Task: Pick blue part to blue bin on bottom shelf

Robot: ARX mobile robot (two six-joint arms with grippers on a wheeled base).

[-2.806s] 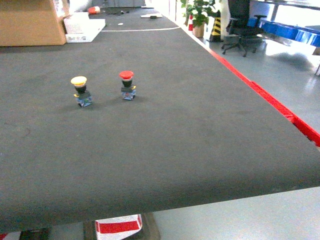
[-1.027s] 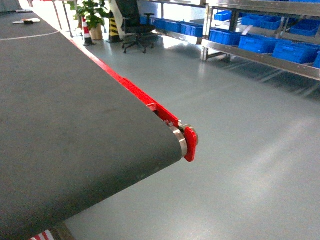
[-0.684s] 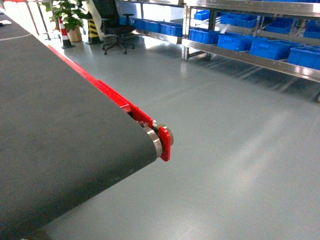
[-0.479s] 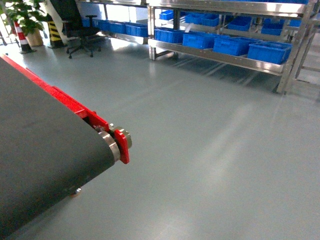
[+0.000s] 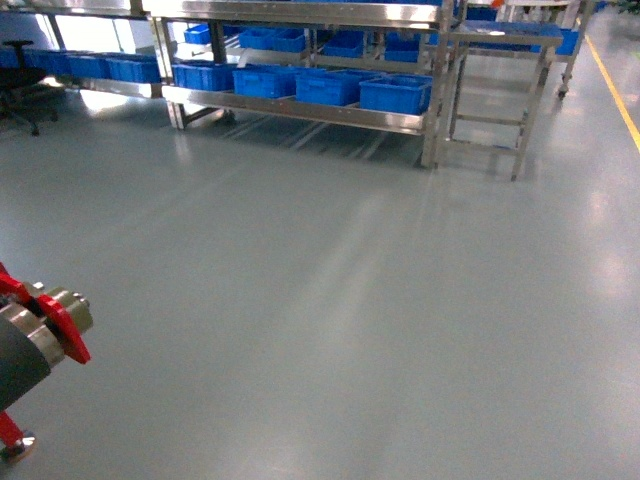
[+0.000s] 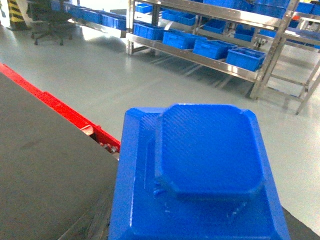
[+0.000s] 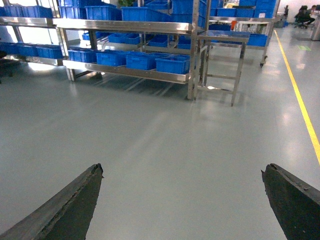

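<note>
The blue part [image 6: 200, 170], a square moulded piece with a raised centre, fills the lower left wrist view and hangs over the belt's end. It covers my left gripper's fingers, which appear shut on it. My right gripper [image 7: 182, 172] is open, its two dark fingertips [image 7: 92, 182] wide apart over bare floor with nothing between them. Across the floor stands the steel rack; its bottom shelf [image 5: 300, 110] carries a row of blue bins [image 5: 395, 93], which show too in the left wrist view [image 6: 245, 57] and the right wrist view [image 7: 172, 64]. Neither gripper shows in the head view.
The conveyor's red-capped roller end [image 5: 45, 325] sits at the lower left, its dark belt [image 6: 45, 170] under the left wrist. A steel step table [image 5: 495, 60] stands right of the rack. A yellow floor line [image 5: 615, 85] runs far right. Grey floor lies between me and the rack.
The head view has swung right, from the belt with two push buttons to the floor and the racks. The conveyor's end slid to the left edge; the rack now faces the camera.
</note>
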